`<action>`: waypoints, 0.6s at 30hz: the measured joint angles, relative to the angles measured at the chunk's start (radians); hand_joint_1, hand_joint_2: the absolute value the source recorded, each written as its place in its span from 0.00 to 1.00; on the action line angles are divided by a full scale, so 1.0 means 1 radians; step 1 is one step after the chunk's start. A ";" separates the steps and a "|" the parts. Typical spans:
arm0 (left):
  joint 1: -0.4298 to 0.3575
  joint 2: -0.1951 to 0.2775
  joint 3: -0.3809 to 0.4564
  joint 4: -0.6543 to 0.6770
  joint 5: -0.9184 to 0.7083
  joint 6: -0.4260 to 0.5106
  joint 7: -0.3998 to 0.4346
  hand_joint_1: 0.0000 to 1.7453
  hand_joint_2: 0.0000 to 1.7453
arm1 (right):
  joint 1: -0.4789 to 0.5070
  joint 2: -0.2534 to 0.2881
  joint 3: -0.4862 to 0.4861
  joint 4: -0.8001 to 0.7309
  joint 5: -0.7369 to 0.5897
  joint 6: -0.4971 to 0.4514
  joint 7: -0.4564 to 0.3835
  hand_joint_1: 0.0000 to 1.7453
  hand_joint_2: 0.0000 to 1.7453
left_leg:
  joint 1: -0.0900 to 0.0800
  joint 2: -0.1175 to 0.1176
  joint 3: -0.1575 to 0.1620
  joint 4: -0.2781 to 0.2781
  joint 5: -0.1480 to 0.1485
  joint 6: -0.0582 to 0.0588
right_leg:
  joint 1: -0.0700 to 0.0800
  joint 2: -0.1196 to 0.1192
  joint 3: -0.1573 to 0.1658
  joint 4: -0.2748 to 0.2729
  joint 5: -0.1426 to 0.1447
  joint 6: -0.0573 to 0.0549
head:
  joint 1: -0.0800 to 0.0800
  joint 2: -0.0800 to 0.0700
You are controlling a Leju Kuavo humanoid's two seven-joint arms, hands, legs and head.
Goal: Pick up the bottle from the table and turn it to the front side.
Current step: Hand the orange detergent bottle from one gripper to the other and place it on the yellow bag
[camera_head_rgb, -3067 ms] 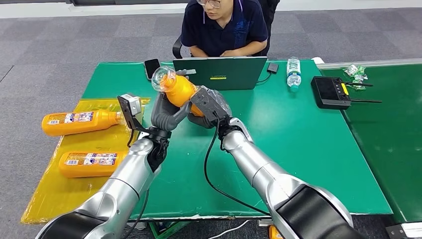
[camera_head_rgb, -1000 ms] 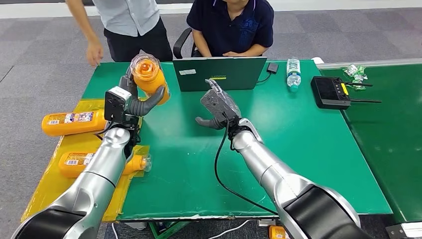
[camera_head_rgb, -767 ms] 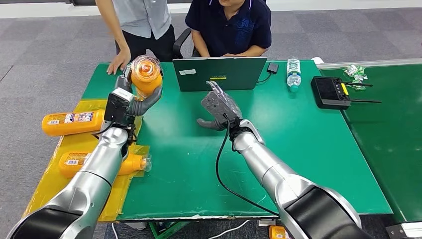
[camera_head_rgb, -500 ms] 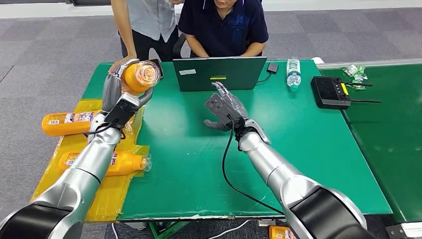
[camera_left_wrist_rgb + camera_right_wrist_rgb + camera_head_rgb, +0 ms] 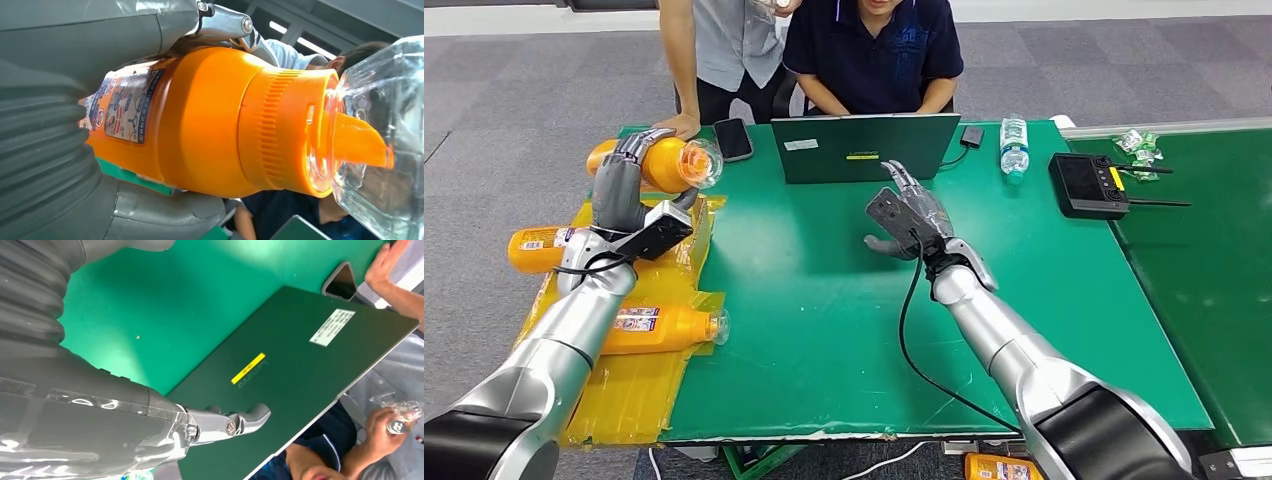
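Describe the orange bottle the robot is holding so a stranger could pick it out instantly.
Start at the green table and go to its far-left corner, above the yellow mat. There the left hand grips an orange plastic bottle with a clear cap, held sideways in the air. The two other orange bottles lie flat on the mat.

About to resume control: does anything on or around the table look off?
Nothing is spilled or broken. One oddity: a person's hand rests on the table edge right beside the orange bottle that the left hand holds on its side over the yellow mat. The right hand hovers empty.
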State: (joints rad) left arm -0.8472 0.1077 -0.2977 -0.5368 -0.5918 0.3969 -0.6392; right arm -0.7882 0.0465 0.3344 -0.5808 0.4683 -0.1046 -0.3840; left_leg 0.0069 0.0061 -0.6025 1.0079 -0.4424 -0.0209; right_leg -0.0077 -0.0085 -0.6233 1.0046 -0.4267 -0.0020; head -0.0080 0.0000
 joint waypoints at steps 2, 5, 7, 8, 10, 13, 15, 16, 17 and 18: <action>0.005 0.011 0.001 0.000 -0.019 0.011 -0.001 1.00 1.00 | 0.009 -0.016 0.000 -0.020 0.000 0.003 0.004 0.00 1.00 | 0.000 0.000 0.000 0.000 0.000 0.000 | 0.000 0.000 0.000 0.000 0.000 0.000 | 0.000 0.000; 0.015 0.024 0.002 0.000 -0.052 0.031 0.002 1.00 1.00 | 0.020 -0.039 0.004 -0.045 0.002 0.005 0.008 0.00 1.00 | 0.000 0.000 0.000 0.000 0.000 0.000 | 0.000 0.000 0.000 0.000 0.000 0.000 | 0.000 0.000; 0.021 0.033 0.002 0.000 -0.093 0.054 0.021 1.00 1.00 | 0.026 -0.055 0.009 -0.058 0.007 0.005 0.013 0.00 1.00 | 0.000 0.000 0.000 0.000 0.000 0.000 | 0.000 0.000 0.000 0.000 0.000 0.000 | 0.000 0.000; 0.024 0.037 0.002 0.000 -0.118 0.065 0.035 1.00 1.00 | 0.029 -0.065 0.010 -0.066 0.011 0.006 0.017 0.00 1.00 | 0.000 0.000 0.000 0.000 0.000 0.000 | 0.000 0.000 0.000 0.000 0.000 0.000 | 0.000 0.000; 0.032 0.047 0.002 0.000 -0.169 0.085 0.064 1.00 1.00 | 0.040 -0.087 0.012 -0.086 0.019 0.009 0.025 0.00 1.00 | 0.000 0.000 0.000 0.000 0.000 0.000 | 0.000 0.000 0.000 0.000 0.000 0.000 | 0.000 0.000; 0.050 0.069 0.002 0.000 -0.236 0.110 0.094 1.00 1.00 | 0.069 -0.125 0.013 -0.126 0.023 0.016 0.037 0.00 1.00 | 0.000 0.000 0.000 0.000 0.000 0.000 | 0.000 0.000 0.000 0.000 0.000 0.000 | 0.000 0.000; 0.065 0.085 0.002 0.001 -0.278 0.129 0.106 1.00 1.00 | 0.097 -0.153 0.013 -0.158 0.024 0.017 0.045 0.00 1.00 | 0.000 0.000 0.000 0.000 0.000 0.000 | 0.000 -0.001 0.000 0.000 0.000 0.000 | 0.000 0.000; 0.072 0.093 0.002 0.002 -0.299 0.139 0.112 1.00 1.00 | 0.112 -0.166 0.013 -0.175 0.024 0.017 0.048 0.00 1.00 | 0.000 0.000 0.000 0.000 0.000 0.000 | 0.000 -0.001 0.000 0.000 0.000 0.000 | 0.000 0.000; 0.080 0.100 0.002 0.004 -0.320 0.149 0.118 1.00 1.00 | 0.128 -0.179 0.013 -0.191 0.024 0.017 0.050 0.00 1.00 | 0.000 0.000 0.000 0.000 0.000 0.000 | 0.000 -0.001 0.000 0.000 0.000 0.000 | 0.000 0.000; 0.087 0.107 0.002 0.006 -0.340 0.159 0.125 1.00 1.00 | 0.143 -0.191 0.013 -0.207 0.024 0.018 0.051 0.00 1.00 | 0.000 0.000 0.000 0.000 -0.001 0.000 | 0.000 0.000 0.000 0.000 0.000 0.000 | 0.000 0.000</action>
State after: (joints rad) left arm -0.7601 0.2142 -0.2956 -0.5305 -0.9319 0.5555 -0.5137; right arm -0.6455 -0.1448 0.3471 -0.7877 0.4925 -0.0871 -0.3334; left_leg 0.0068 0.0058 -0.6026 1.0078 -0.4429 -0.0204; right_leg -0.0077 -0.0090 -0.6233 1.0044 -0.4271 -0.0018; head -0.0080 0.0000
